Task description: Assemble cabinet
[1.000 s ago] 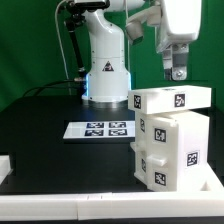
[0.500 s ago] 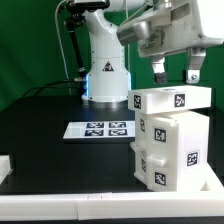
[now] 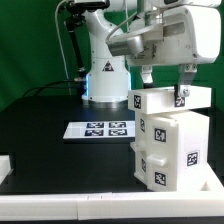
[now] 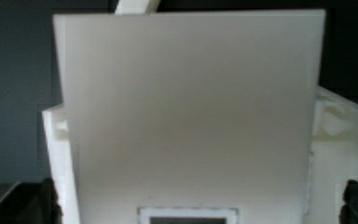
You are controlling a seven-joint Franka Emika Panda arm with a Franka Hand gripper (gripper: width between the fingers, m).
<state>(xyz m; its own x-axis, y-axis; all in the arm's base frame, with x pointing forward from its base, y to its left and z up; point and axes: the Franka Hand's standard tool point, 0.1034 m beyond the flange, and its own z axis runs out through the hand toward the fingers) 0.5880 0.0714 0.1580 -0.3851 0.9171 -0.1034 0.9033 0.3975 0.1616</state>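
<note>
The cabinet [image 3: 170,148] is a large white box with black-and-white tags, standing at the exterior view's right. A white tagged top panel [image 3: 197,96] lies across its top. My gripper [image 3: 166,82] is open just above this panel, one finger on either side of it. In the wrist view the panel [image 4: 185,110] fills the picture, with a tag at its near end. My gripper [image 4: 197,205] shows there only as dark fingertips [image 4: 39,203] at both edges of the panel. I cannot tell whether the fingers touch the panel.
The marker board [image 3: 100,129] lies flat on the black table, to the left of the cabinet in the exterior view. The arm's white base [image 3: 105,72] stands behind it. A small white block [image 3: 4,165] sits at the left edge, and a white ledge [image 3: 60,210] runs along the front.
My gripper has turned and come down from above the cabinet to straddle the top panel. The cabinet has not moved.
</note>
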